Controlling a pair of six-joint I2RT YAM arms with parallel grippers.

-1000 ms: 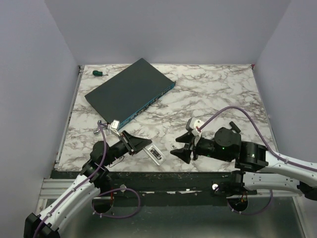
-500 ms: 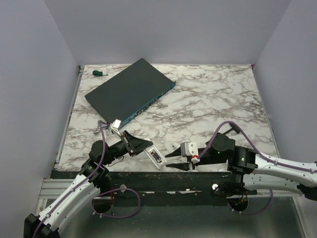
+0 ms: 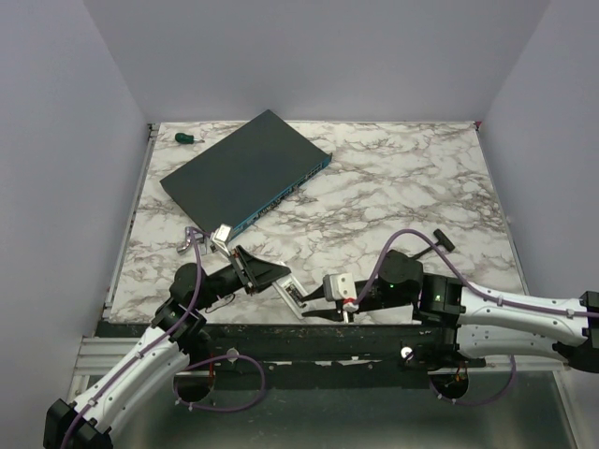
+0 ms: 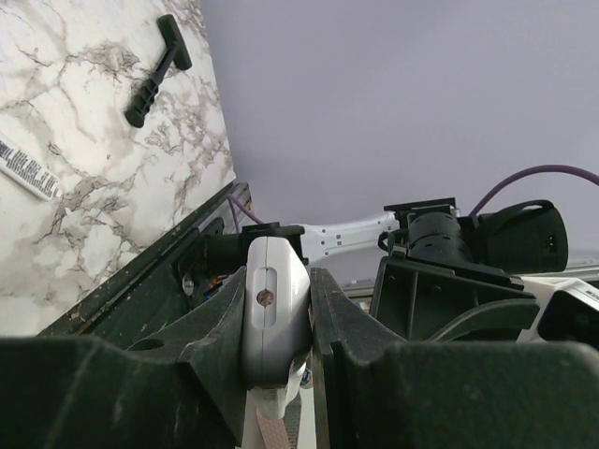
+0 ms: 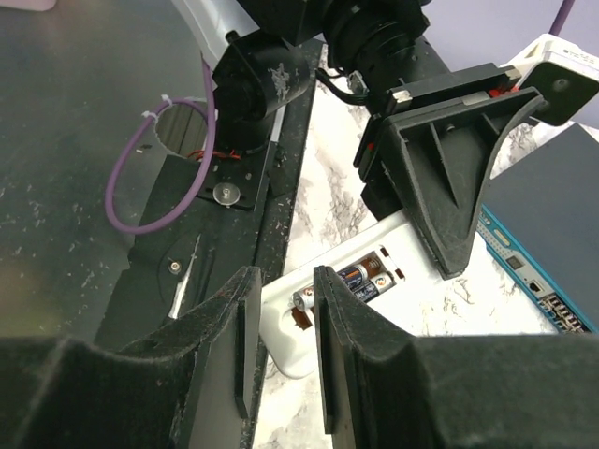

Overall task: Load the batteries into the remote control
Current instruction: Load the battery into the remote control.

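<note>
clamping the remote control, left gripper is tight; right gripper stands narrowly parted, seemingly empty, near its batteries.

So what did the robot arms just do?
The right fingers swung left and toward the near edge, up to the remote control, and drew closer together with a gap left between them. The left fingers kept holding the remote control, nearly still. The dark box and the green-handled screwdriver stayed put.

Robot lab cell: plain lilac walls boxing marble-print tabletop, aluminium rail at front.
</note>
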